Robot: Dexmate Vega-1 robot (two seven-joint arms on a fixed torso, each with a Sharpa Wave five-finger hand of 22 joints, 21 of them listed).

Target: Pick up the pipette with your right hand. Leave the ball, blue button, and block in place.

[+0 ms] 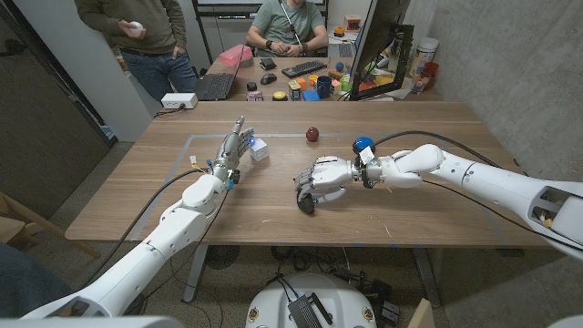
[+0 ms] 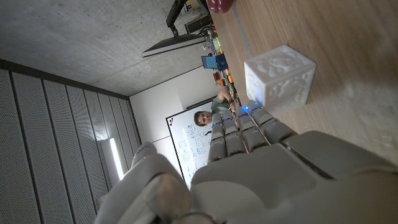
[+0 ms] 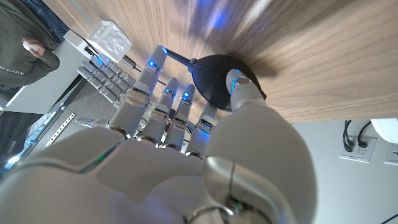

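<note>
the right hand (image 1: 321, 178) curls its fingers (image 3: 152, 71) onto the black pipette (image 3: 214, 78) to lift it off the surface (image 1: 410, 205), while the left hand (image 1: 232, 150), fingers straight and empty, waits beside the block (image 1: 260, 149).

The right arm reaches in across the table, its right hand (image 1: 323, 178) curled down with fingers (image 3: 163, 102) closed on the pipette (image 3: 214, 78). The left hand (image 1: 232, 150) stands with fingers extended, holding nothing.

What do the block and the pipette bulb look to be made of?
Block: likely hard white plastic, matte, with embossed patterned faces and crisp edges. Pipette bulb: probably black rubber, smooth with a dull sheen, pinched by the right hand.
</note>
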